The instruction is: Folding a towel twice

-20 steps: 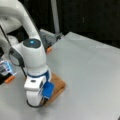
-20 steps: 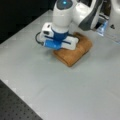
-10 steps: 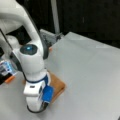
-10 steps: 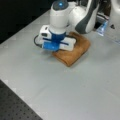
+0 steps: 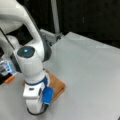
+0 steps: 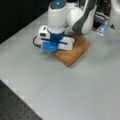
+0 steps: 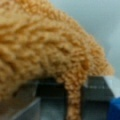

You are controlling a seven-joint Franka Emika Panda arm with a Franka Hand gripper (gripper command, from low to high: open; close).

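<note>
The orange-tan towel [image 6: 75,51] lies on the grey table as a small thick folded pad, seen in both front views [image 5: 56,86]. My gripper [image 6: 55,47] points down over the pad's edge at a front view's left, and the white and blue hand hides the fingers there. In a front view, the hand [image 5: 37,100] covers much of the towel. In the wrist view, fluffy terry cloth [image 7: 42,42] fills most of the picture. A narrow strip of it hangs pinched between the two dark fingers [image 7: 96,86], so the gripper [image 7: 73,100] is shut on the towel.
The grey table [image 6: 75,87] stretches wide around the towel. A small orange object [image 5: 9,79] and a lit blue device [image 5: 5,67] sit at a front view's left edge. The arm's base and a clear blue item [image 6: 102,28] stand behind the towel.
The hand has shifted a little toward a front view's bottom, staying low over the towel's edge. The towel's folded shape looks much the same.
</note>
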